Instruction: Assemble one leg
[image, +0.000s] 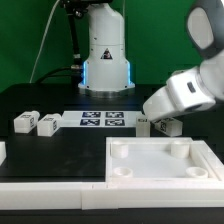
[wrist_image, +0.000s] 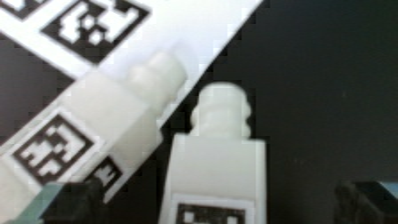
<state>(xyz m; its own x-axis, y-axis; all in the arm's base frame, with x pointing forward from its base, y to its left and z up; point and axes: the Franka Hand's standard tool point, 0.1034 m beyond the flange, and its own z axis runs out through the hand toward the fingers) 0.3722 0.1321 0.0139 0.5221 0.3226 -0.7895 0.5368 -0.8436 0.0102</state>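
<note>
the gripper (image: 157, 120) hangs low over the black table (image: 50, 102), by the marker board's (image: 100, 121) end on the exterior view's right. its fingers (wrist_image: 68, 203) are spread apart either side of 1 leg (wrist_image: 217, 160), not touching it. a 2nd leg (wrist_image: 98, 125) lies tilted just beside it, and 2 more legs (image: 22, 122) sit well apart, behind the panel (image: 160, 165).

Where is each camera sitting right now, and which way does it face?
Exterior view: off the arm, facing the robot's base across the table, white panel nearest; base and arm show.
Wrist view: on the wrist, looking down on a leg between the fingertips of the open gripper, the only robot part seen.
Shared: the marker board and the leg.
</note>
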